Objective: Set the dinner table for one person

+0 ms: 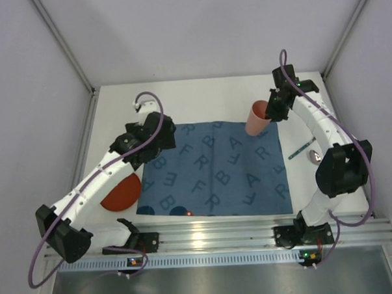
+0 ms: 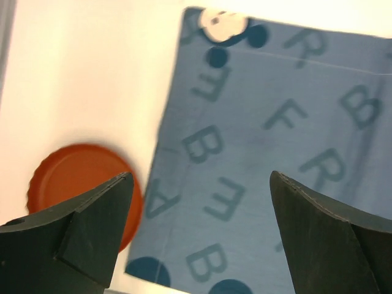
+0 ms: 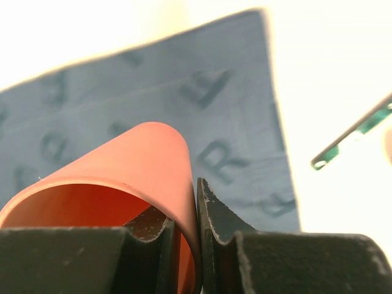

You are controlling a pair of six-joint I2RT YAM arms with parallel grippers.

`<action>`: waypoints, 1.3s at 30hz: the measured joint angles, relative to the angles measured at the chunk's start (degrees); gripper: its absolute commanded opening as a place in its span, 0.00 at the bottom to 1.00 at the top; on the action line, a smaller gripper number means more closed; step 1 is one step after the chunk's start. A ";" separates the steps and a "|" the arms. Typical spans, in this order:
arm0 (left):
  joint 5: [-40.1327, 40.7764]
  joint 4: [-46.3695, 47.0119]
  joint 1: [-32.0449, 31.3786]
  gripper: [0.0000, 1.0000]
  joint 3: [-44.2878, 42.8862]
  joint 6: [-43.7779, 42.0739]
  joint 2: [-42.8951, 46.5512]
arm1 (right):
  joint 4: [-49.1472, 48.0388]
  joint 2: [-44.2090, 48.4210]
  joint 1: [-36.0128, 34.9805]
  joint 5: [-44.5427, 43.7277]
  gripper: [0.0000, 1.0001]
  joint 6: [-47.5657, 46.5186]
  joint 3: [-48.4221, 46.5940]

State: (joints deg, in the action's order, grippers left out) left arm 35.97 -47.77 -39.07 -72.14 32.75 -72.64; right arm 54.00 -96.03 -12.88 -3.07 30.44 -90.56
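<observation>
The dinner table (image 1: 200,95) is a matte white top with a ribbed rail at its near edge. A blue cloth mat (image 1: 216,169) printed with letters lies flat in the middle. My right gripper (image 1: 270,111) is shut on the rim of a salmon-pink cup (image 1: 255,118) at the mat's far right corner. In the right wrist view one finger is inside the cup (image 3: 122,171) and one outside, pinching its wall in the gripper (image 3: 187,208). My left gripper (image 1: 158,141) hovers open over the mat's far left corner. Nothing is between its fingers, as the left wrist view of the gripper (image 2: 201,177) shows.
An orange-red plate (image 1: 122,192) lies on the table left of the mat, also in the left wrist view (image 2: 73,174). A teal-handled utensil (image 1: 300,149) and a spoon bowl (image 1: 315,156) lie right of the mat. White walls enclose three sides.
</observation>
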 measured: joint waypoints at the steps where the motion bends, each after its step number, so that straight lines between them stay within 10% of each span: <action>1: -0.68 -0.09 2.08 0.98 2.56 0.07 2.23 | 0.37 -1.20 0.98 -1.44 0.00 -0.39 -0.79; 13: -6.69 0.85 11.89 0.96 14.29 -1.18 6.38 | -0.04 -15.58 1.97 -13.44 0.02 -2.93 -4.48; 24: -9.64 3.19 18.91 0.92 15.47 -3.98 3.78 | -2.12 -14.29 1.22 -14.34 0.75 -2.71 0.28; 39: -10.23 3.28 27.52 0.75 15.67 -3.91 -12.72 | 2.45 13.00 1.14 -10.75 0.87 -1.62 -0.13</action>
State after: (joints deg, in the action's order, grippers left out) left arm 25.74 -44.49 -11.55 -56.47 28.84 -85.36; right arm 56.45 -83.02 -11.75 -13.82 28.82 -90.70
